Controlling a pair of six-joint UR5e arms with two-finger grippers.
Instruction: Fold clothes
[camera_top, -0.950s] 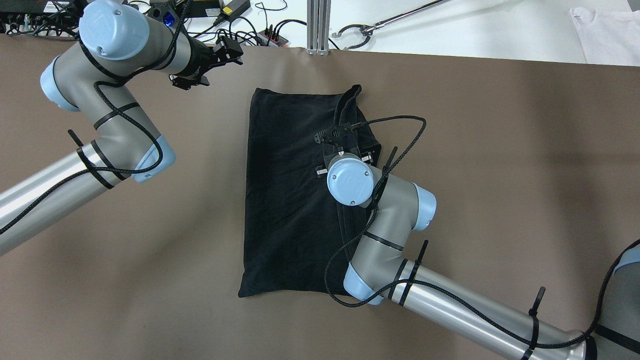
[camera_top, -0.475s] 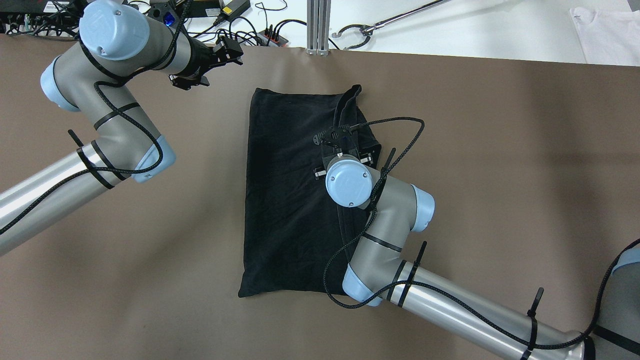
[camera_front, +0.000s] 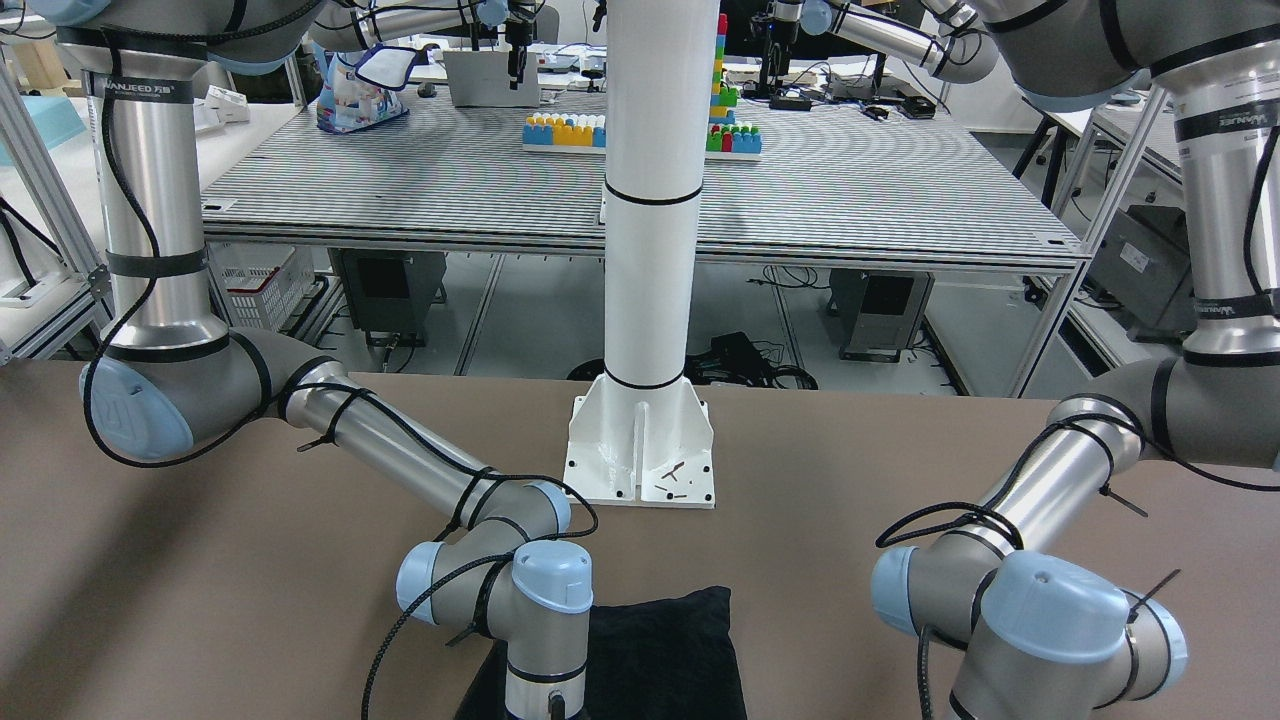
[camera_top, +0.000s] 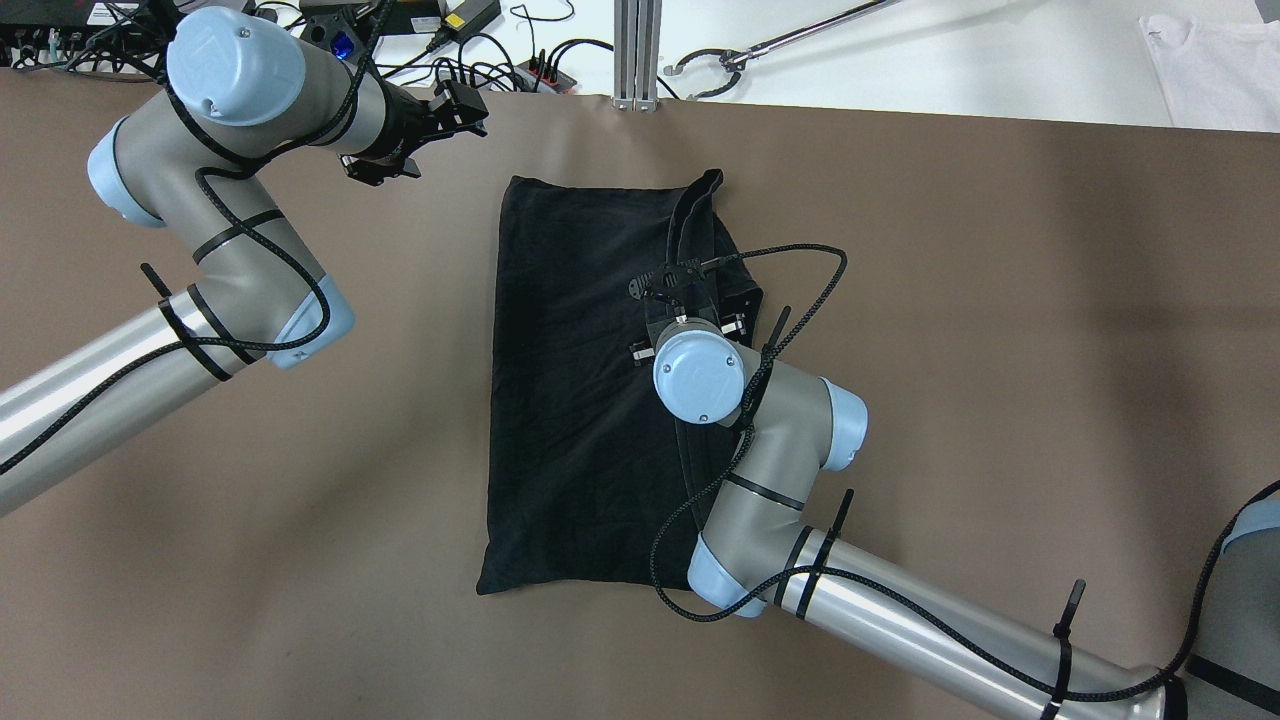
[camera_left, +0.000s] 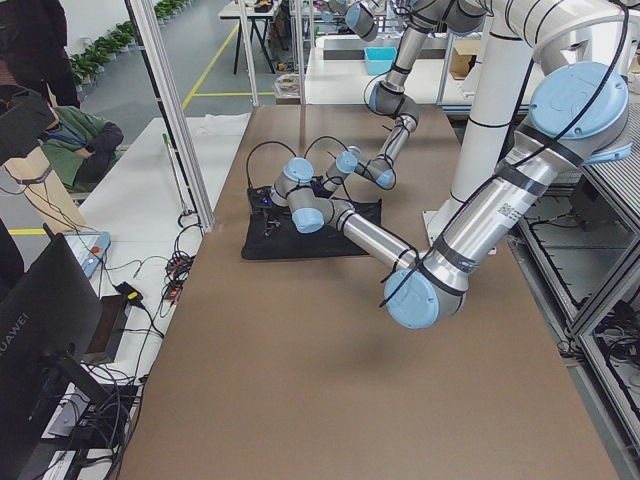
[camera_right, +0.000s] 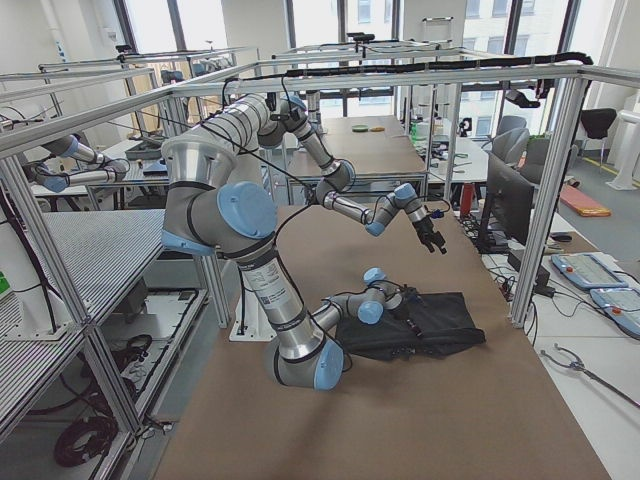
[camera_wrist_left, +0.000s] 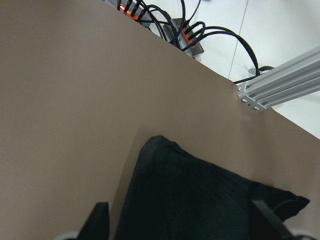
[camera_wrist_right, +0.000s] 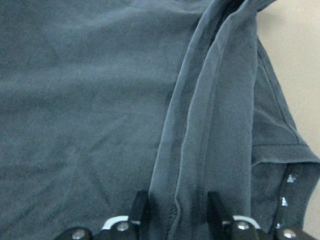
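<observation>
While one cloth (camera_top: 570, 380) lies flat | left fingers (camera_wrist_left: 100, 222) apart, empty | right fingers (camera_wrist_right: 141, 210) apart, straddling fold

Bright, even light comes from overhead. The arms throw soft, blurred shadows on the brown table (camera_top: 1000, 350). Daylight glares white through the windows (camera_right: 335, 30) in the right side view. The black cloth (camera_top: 580, 400) swallows detail from above, and close up it reads grey-blue and slightly soft.

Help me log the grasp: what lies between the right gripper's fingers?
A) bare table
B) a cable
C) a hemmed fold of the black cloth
C: the right wrist view shows the right gripper straddling a raised hemmed fold of the black cloth.
</observation>
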